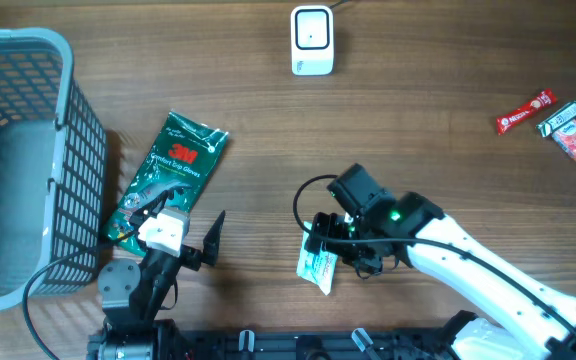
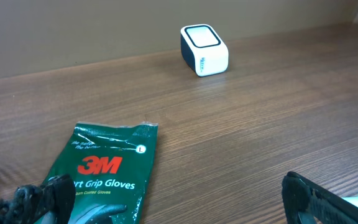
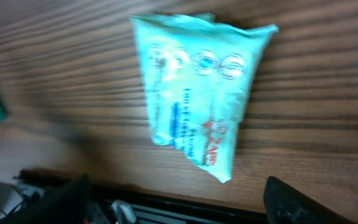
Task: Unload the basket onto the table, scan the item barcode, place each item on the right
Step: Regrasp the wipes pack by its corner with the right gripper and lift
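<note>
A white barcode scanner (image 1: 311, 40) with a dark face stands at the far middle of the table and shows in the left wrist view as well (image 2: 204, 50). A light teal packet (image 1: 317, 270) lies flat near the front edge. My right gripper (image 1: 341, 254) hovers over it, open, its fingers wide on either side of the packet (image 3: 197, 93) and not touching it. A green 3M gloves packet (image 1: 173, 168) lies at the left. My left gripper (image 1: 176, 226) stands open at that packet's near end (image 2: 107, 174), with one finger (image 2: 42, 199) over the packet's corner.
A grey mesh basket (image 1: 63, 150) fills the left side, close to the gloves packet. A red candy bar (image 1: 525, 112) and another small packet (image 1: 565, 130) lie at the far right. The table's front edge runs just below the teal packet.
</note>
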